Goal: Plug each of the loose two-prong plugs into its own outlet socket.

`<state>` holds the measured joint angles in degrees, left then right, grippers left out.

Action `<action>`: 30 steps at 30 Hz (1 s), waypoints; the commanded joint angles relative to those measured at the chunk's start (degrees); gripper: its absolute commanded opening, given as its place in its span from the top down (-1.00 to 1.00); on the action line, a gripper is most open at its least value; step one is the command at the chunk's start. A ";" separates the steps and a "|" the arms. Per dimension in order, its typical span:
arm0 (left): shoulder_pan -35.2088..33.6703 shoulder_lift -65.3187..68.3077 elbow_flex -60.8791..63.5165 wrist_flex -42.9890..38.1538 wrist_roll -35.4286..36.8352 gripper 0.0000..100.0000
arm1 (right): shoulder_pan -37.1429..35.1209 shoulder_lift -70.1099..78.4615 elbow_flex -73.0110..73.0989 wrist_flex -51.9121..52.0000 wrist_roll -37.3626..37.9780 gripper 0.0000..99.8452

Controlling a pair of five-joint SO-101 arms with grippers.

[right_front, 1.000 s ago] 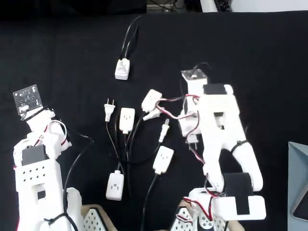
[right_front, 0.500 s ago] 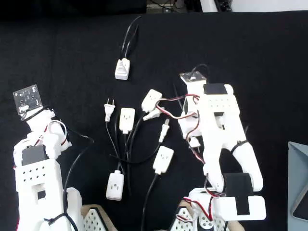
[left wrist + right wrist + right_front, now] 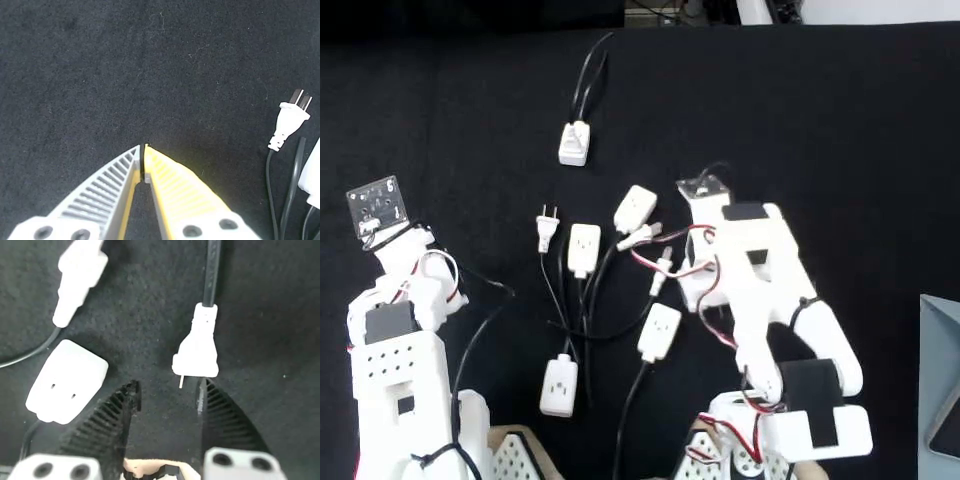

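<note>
Nearby, white two-prong plug point(image 3: 197, 352) on black cord point(image 3: 214, 270), right gripper point(image 3: 166, 387) partly open; left gripper point(image 3: 143, 148) closed

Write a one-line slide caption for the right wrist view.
Open right gripper just short of a loose two-prong plug, an outlet socket lying alongside on the black cloth.

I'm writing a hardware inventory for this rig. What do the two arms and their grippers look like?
The left arm and right arm are white plastic shells with black motor blocks and exposed red and white wires. The left gripper has ribbed triangular fingers, one pale grey, one yellow. The right gripper has black ribbed fingers on white bases.
</note>
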<state>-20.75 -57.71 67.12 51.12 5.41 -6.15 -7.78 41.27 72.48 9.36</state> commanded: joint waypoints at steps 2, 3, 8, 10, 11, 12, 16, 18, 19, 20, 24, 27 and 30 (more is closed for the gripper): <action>-0.04 -0.88 -0.22 -0.97 0.09 0.94 | -0.88 -1.63 -0.04 -0.79 0.18 0.63; -0.13 -0.88 -0.22 -0.97 0.09 0.94 | -0.88 -1.63 -0.13 -1.32 0.18 0.63; -0.22 -0.88 -0.22 -0.97 0.09 0.94 | -0.97 -2.15 -1.01 -2.11 0.18 0.63; -0.22 -0.88 -0.22 -0.97 0.09 0.94 | -0.88 -2.15 -2.51 -0.79 0.18 0.63; -0.22 -0.88 -0.22 -0.97 0.09 0.94 | -0.88 -2.15 -3.38 0.18 0.18 0.63; -0.22 -0.88 -0.22 -0.97 0.09 0.94 | -0.88 -2.15 -4.35 1.32 0.18 0.63; -0.22 -0.88 -0.22 -0.97 0.09 0.94 | -0.88 -1.71 -5.58 2.20 0.18 0.63; -0.22 -0.88 -0.22 -0.97 0.09 0.94 | -0.88 -1.63 -5.49 1.23 0.26 0.63; -0.22 -0.88 -0.22 -0.97 0.09 0.94 | -0.88 -1.63 -5.49 0.70 0.26 0.63; -0.13 -0.88 -0.22 -0.97 0.09 0.94 | -0.88 -1.63 -5.41 0.18 0.26 0.63; -0.04 -0.88 -0.13 -0.97 0.09 0.94 | -1.23 -1.63 -3.82 -1.41 0.18 0.63; -0.04 -0.88 -0.13 -0.97 0.09 0.94 | -1.05 -1.63 -2.07 -4.04 0.26 0.63; 0.04 -0.88 -0.13 -0.97 0.09 0.94 | -0.88 -1.63 -0.04 -7.03 0.44 0.63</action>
<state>-20.75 -57.71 67.12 51.12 5.41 -6.42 -7.78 40.66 68.00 9.36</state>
